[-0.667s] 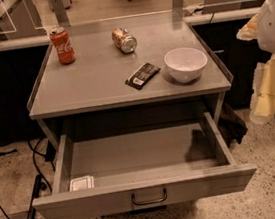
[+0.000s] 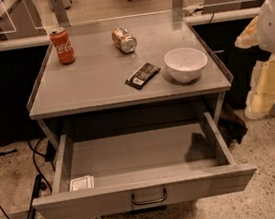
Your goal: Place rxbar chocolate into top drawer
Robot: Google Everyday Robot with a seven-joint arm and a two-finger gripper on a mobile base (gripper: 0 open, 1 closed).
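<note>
The rxbar chocolate (image 2: 142, 75), a flat dark bar with a white label mark, lies on the grey table top (image 2: 98, 81) just left of a white bowl. The top drawer (image 2: 143, 194) is pulled fully open below the table top, its bar handle (image 2: 149, 198) at the centre of the front panel. A small white square packet (image 2: 81, 183) lies in the drawer's front left corner. My arm (image 2: 273, 68), white and yellowish, stands at the right edge of the view beside the table. My gripper is in view there and its open fingers show.
A white bowl (image 2: 186, 63) stands right of the bar. A red cola can (image 2: 62, 45) stands upright at the back left. A crushed can (image 2: 124, 39) lies on its side at the back middle. Cables (image 2: 20, 217) run over the floor on the left.
</note>
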